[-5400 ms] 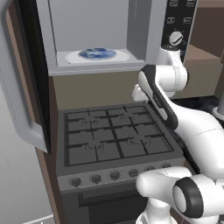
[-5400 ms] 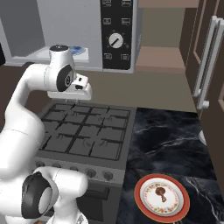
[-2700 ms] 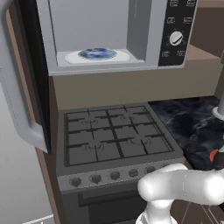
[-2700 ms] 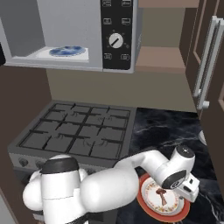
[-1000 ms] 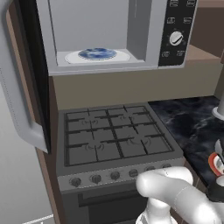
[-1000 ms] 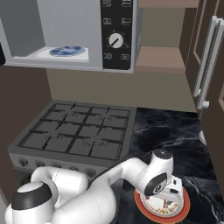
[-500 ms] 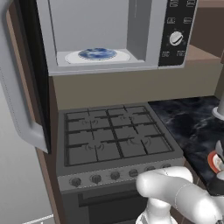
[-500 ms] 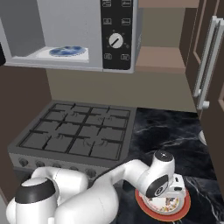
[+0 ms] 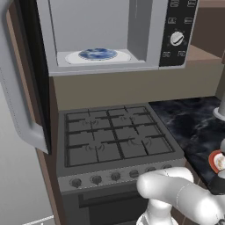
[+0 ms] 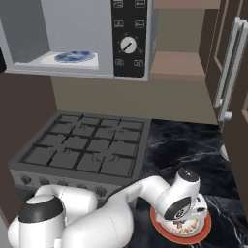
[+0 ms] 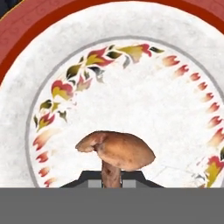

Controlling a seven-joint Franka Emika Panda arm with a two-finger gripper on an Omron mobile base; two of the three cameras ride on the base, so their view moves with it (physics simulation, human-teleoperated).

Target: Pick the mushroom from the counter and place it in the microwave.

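Observation:
The mushroom [image 11: 118, 151], a brown cap on a short stalk, lies on a red-rimmed dish [image 11: 131, 74] with a pale leaf-patterned centre. My gripper [image 11: 111, 180] is shut on the stalk just below the cap. From the right base, my hand hangs low over that dish [image 10: 205, 231], which rests on the black marbled counter [image 10: 193, 143] right of the hob. The microwave [image 10: 130, 38] stands open up on the left, a blue plate [image 10: 74, 56] on its white turntable. From the left base I see the microwave [image 9: 145, 26], its blue plate [image 9: 97, 53] and the dish's edge [image 9: 215, 160].
A grey gas hob [image 9: 116, 140] with black grates lies between the counter and the microwave. The microwave's door [image 9: 17, 88] swings out far left. Brown cabinets with a long handle [image 10: 227, 68] rise on the right. A shelf [image 10: 177, 65] sits beside the microwave.
In the last second the jaws have gone from wide open to shut around the mushroom's stalk. The arm has stayed low over the dish.

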